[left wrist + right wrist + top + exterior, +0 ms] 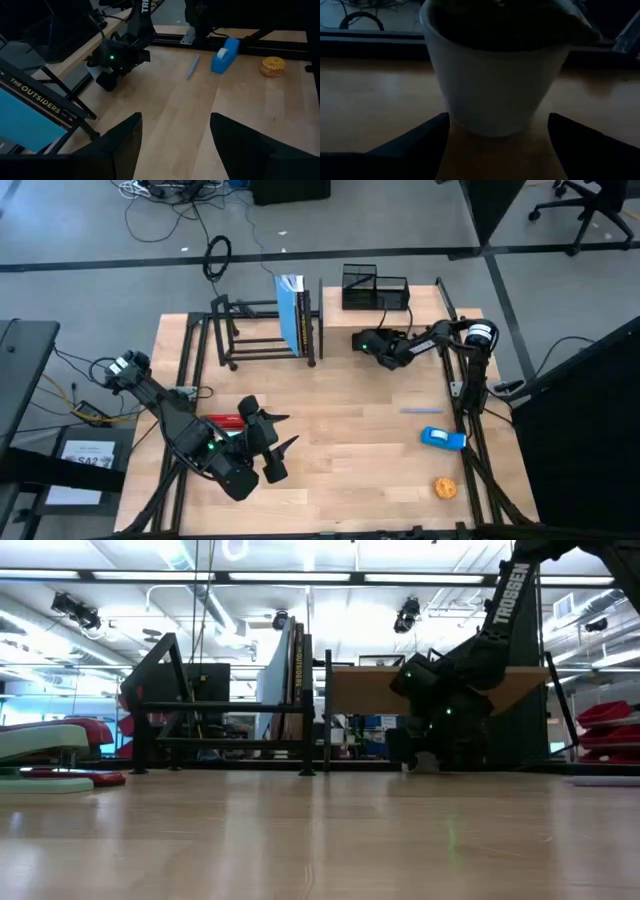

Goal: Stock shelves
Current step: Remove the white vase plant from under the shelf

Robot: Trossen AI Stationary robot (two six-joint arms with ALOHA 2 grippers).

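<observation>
Right wrist view: right jaws [495, 145] wide, flanking white pot [492, 85] (untouched) | left jaws [175, 145] wide, empty

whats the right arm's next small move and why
Probably ease forward a little and close on the white pot. The right gripper sits low on the table beside the rack, jaws open, and the pot stands just ahead between them, not yet gripped. The left gripper waits, open.

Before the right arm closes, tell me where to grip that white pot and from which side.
Grip the white pot across its tapered wall, just below the rim, coming in level from the table's front as the right gripper already faces it. The pot stands upright and narrows downward, so a higher hold likely resists slipping. Fingers are open, straddling its base.
</observation>
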